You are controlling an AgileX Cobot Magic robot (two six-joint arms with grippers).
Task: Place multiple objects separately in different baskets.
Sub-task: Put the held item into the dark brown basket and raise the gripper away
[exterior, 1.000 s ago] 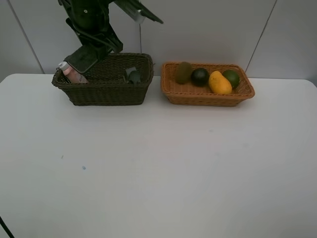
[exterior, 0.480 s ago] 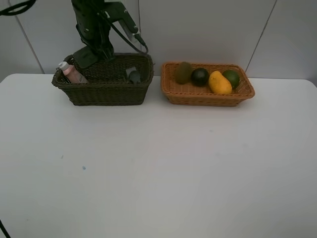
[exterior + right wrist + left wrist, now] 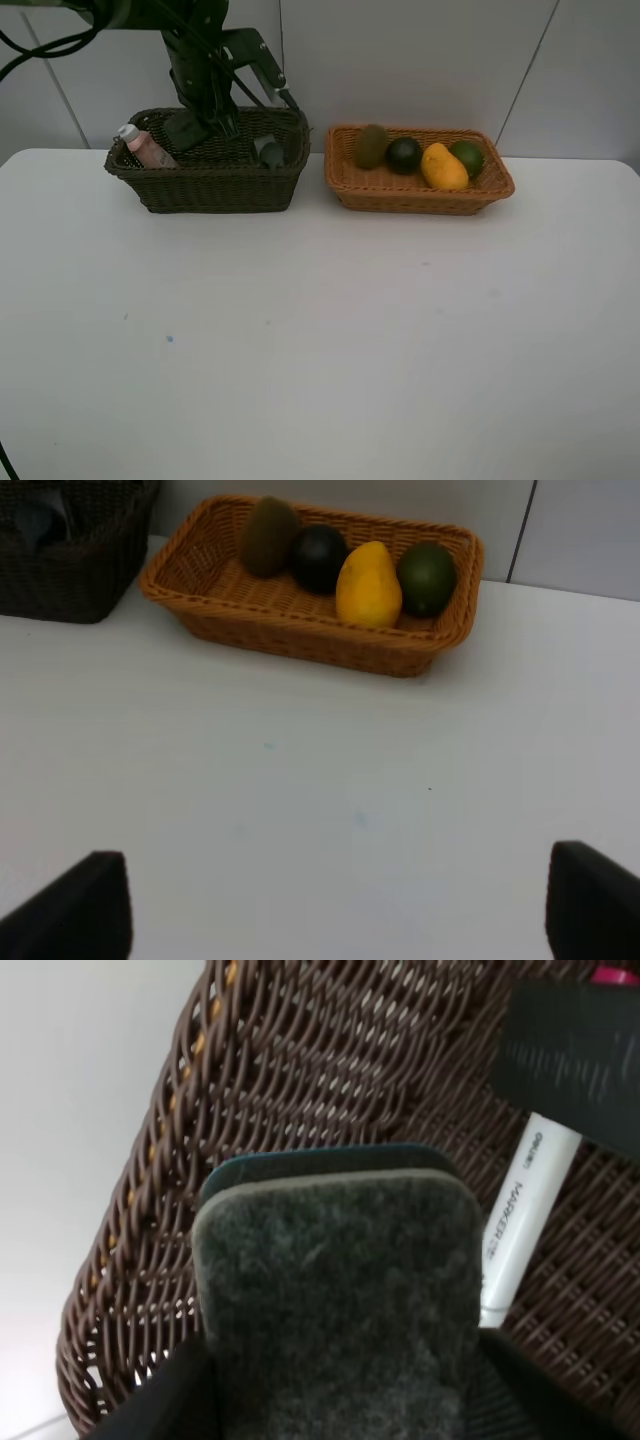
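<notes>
1. A flat white table (image 3: 320,340) carries the items.
2. A deep, dark brown-green rectangular wicker basket (image 3: 215,185) rests near the far left edge.
3. A shallower orange-tan rectangular wicker basket (image 3: 415,195) rests just beside it, toward the far right.

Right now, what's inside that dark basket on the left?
The dark basket holds a pink bottle, a grey bottle, a white marker and the eraser between the left gripper's jaws. Its floor is partly hidden.
</notes>
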